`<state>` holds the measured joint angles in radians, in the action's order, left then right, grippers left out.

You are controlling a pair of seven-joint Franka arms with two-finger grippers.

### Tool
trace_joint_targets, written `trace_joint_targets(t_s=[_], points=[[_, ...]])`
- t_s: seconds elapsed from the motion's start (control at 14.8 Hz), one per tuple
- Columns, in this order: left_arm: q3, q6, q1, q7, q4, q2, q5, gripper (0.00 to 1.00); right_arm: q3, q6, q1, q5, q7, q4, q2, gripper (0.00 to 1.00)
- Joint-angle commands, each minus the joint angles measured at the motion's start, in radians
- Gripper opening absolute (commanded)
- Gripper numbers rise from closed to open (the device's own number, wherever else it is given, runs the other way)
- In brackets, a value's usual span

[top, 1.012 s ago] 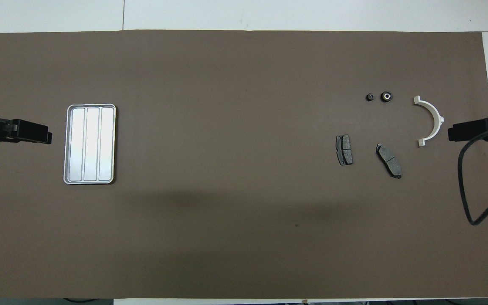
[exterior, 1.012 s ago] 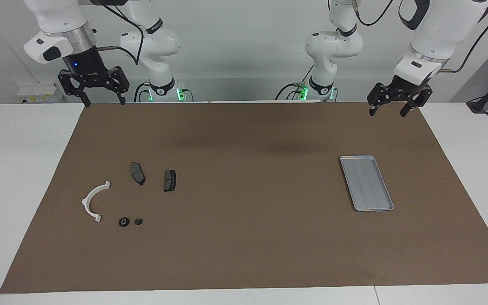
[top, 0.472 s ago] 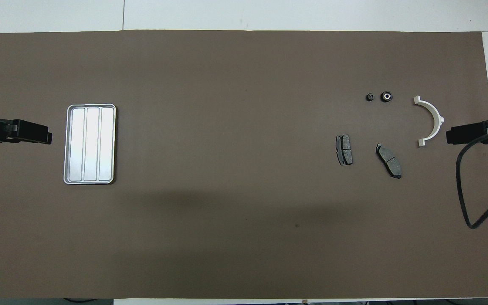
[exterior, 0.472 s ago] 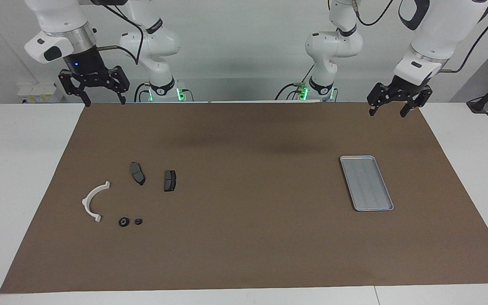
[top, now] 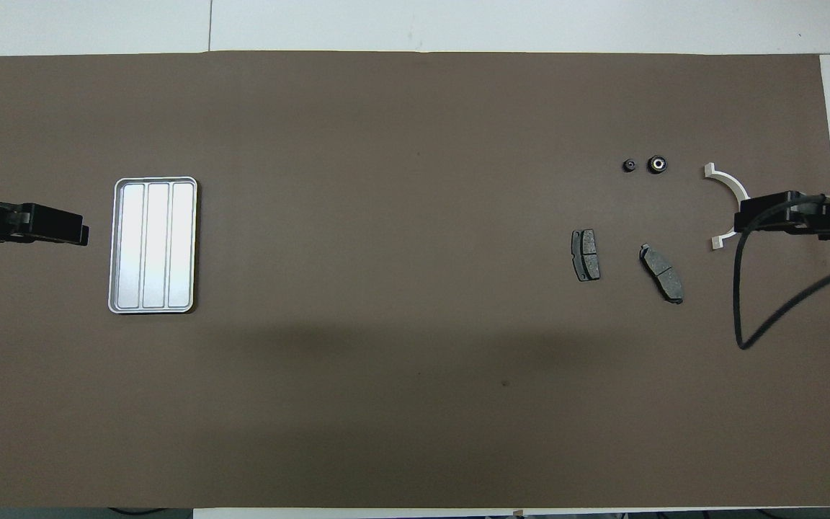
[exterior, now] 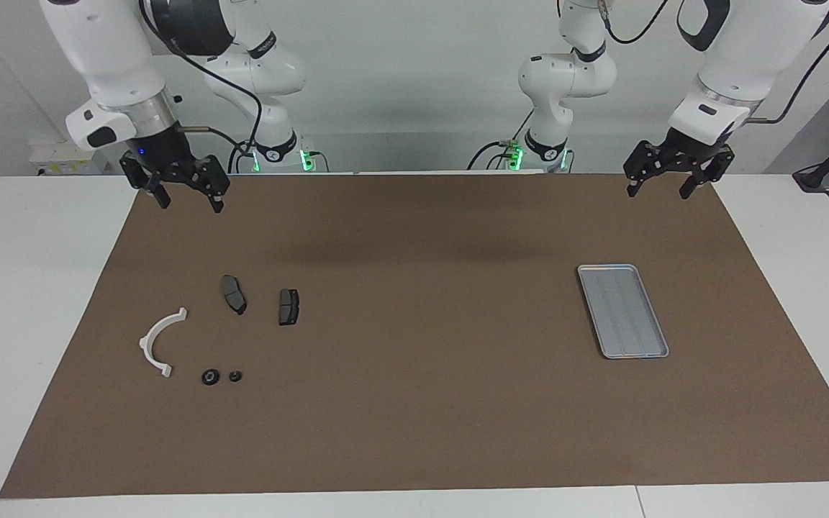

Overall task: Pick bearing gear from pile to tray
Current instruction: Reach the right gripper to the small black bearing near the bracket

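- Facing view: a white table under a brown mat (exterior: 414,432), with a pale wall at the robots' end.
- The pile lies toward the right arm's end: a white bracket (exterior: 158,343), two brake pads (exterior: 234,293) (exterior: 288,306) nearer the robots, and two small black round parts (exterior: 209,377) (exterior: 235,375) farthest from them, just beside each other.
- The larger round part, with a pale centre, is probably the bearing gear; it sits on the mat, untouched.
- The tray (exterior: 622,311) lies toward the left arm's end, well apart from the pile, with nothing in it.
- The right gripper (exterior: 186,200) hangs over the mat's edge at the robots' end, jaws spread wide, holding nothing.
- The left gripper (exterior: 659,188) waits above the mat's corner, jaws also wide and empty.
- Overhead view: the tray (top: 153,183) shows three ridged lanes, all bare.
- The right gripper (top: 764,215) overlaps the bracket (top: 726,179) from above; the facing view shows it high, touching nothing.
- The left gripper (top: 62,231) sits beside the tray.
- Progress: nothing is done yet; reach, grasp, carry and release all remain.
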<state>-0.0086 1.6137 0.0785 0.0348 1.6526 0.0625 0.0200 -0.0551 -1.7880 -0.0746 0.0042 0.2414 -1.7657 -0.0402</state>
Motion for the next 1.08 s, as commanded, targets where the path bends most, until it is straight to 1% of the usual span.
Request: trace_joint_targets(t_s=[0.0, 0.13, 0.27, 0.47, 0.54, 0.74, 0.88, 1.01], points=[[0.006, 0.002, 0.003, 0.002, 0.016, 0.016, 0.009, 1.0, 0.003, -0.091, -0.008, -0.01, 0.114, -0.003, 0.098, 1.0], [0.006, 0.002, 0.004, 0.002, 0.016, 0.016, 0.009, 1.0, 0.003, -0.171, -0.03, -0.018, 0.206, -0.003, 0.182, 0.98], [0.006, 0.0, 0.003, 0.002, 0.016, 0.016, 0.011, 1.0, 0.003, -0.258, -0.034, -0.036, 0.274, 0.0, 0.277, 0.93], [0.006, 0.002, 0.003, 0.002, 0.016, 0.016, 0.009, 1.0, 0.003, -0.387, -0.033, -0.044, 0.326, 0.003, 0.387, 0.93], [0.006, 0.002, 0.004, 0.002, 0.016, 0.016, 0.011, 1.0, 0.003, -0.412, -0.033, -0.044, 0.335, 0.008, 0.41, 0.93], [0.006, 0.002, 0.003, 0.002, 0.015, 0.016, 0.011, 1.0, 0.001, -0.436, -0.03, -0.055, 0.372, 0.041, 0.476, 0.93], [0.006, 0.002, 0.003, 0.002, 0.015, 0.016, 0.009, 1.0, 0.001, -0.438, -0.027, -0.062, 0.374, 0.07, 0.5, 0.93], [0.006, 0.002, 0.003, 0.002, 0.016, 0.016, 0.009, 1.0, 0.001, -0.464, -0.024, -0.059, 0.387, 0.084, 0.534, 0.93]])
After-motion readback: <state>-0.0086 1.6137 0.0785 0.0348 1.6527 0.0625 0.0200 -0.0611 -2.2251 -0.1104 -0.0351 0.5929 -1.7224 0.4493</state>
